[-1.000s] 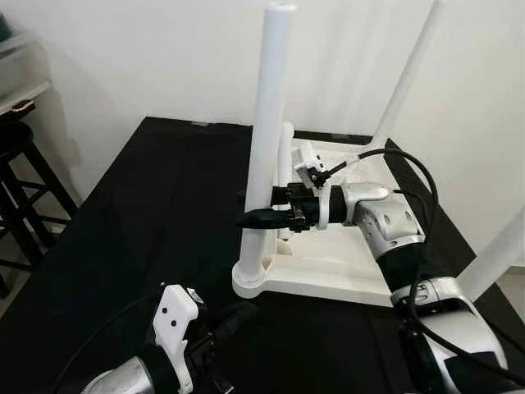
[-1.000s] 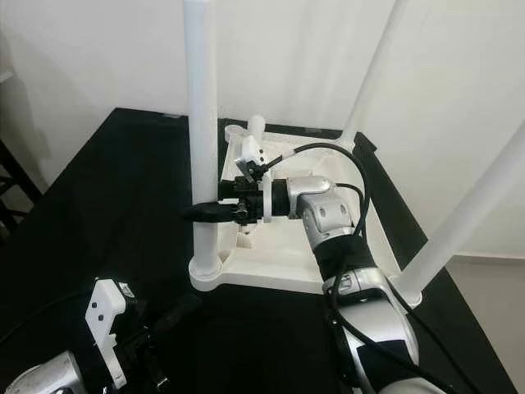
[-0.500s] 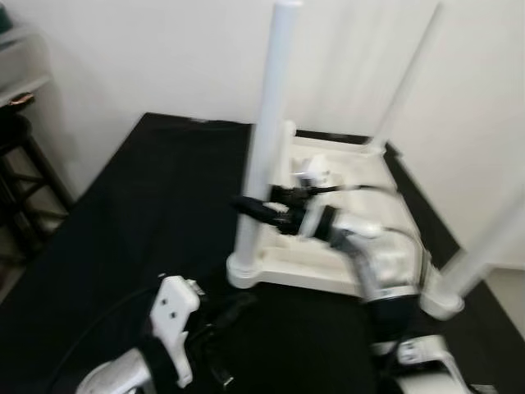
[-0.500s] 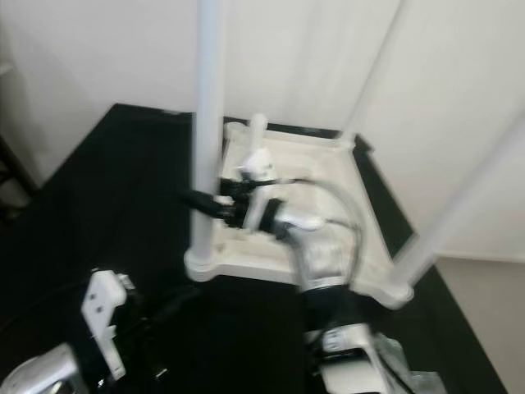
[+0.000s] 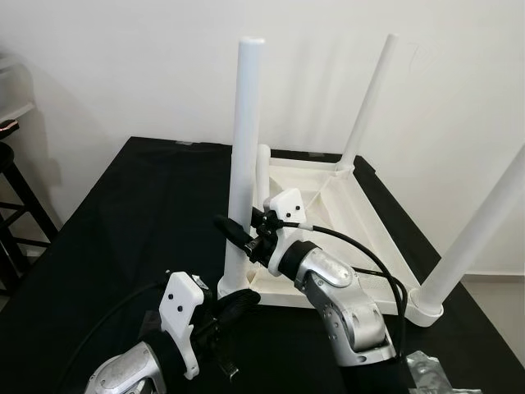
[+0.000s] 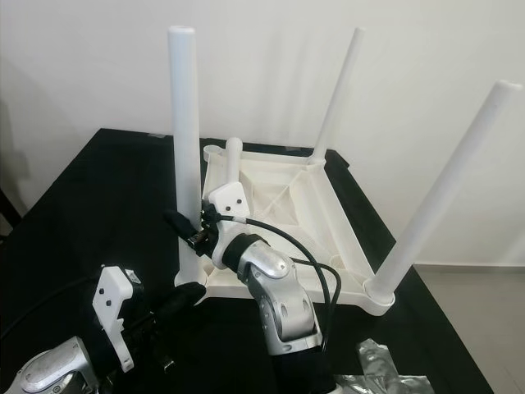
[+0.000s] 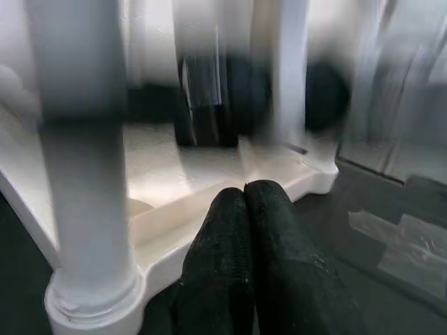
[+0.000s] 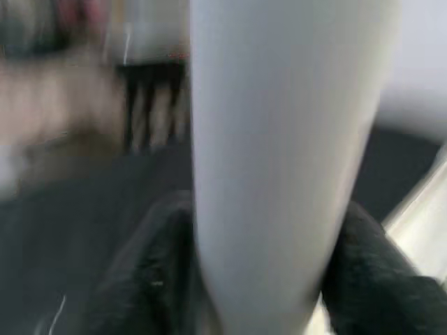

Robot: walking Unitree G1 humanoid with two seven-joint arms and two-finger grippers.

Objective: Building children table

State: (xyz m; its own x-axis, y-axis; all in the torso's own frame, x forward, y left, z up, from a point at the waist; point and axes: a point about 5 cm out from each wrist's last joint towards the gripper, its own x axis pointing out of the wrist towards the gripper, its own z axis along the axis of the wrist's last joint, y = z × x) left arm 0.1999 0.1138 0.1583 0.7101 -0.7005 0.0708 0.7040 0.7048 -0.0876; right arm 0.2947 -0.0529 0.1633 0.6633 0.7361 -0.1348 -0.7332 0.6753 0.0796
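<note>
- A white plastic children's table point(image 5: 328, 205) lies upside down on the black-covered bench point(image 5: 131, 213), its underside tray facing up and three of its legs pointing at the ceiling.
- Three long legs stand in their corner sockets: the near-left leg point(image 5: 244, 156), the far leg point(image 5: 367, 103) and the near-right leg point(image 5: 480, 234).
- At the fourth corner, far left, a white post shows by the empty socket; whether it is a full leg cannot be told.
- The robot's right hand point(image 5: 232, 232) reaches across the tray and clasps the near-left leg low on its shaft, one black finger on each side of the tube, as the right wrist view confirms.
- The left hand point(image 6: 187, 297) rests low on the bench just in front of the same corner, its two fingers point(image 7: 244, 251) pressed together and holding nothing.
- The step in hand looks like seating or tightening that near-left leg in its socket.
- The next move likely calls for a firm grip and a push or twist straight down the leg's axis, while the tray is kept from sliding on the cloth.
- A crumpled clear plastic wrapper point(image 6: 385, 365) lies at the bench's near right edge.
- A dark stool point(image 5: 16, 205) stands off to the left beside the bench.
</note>
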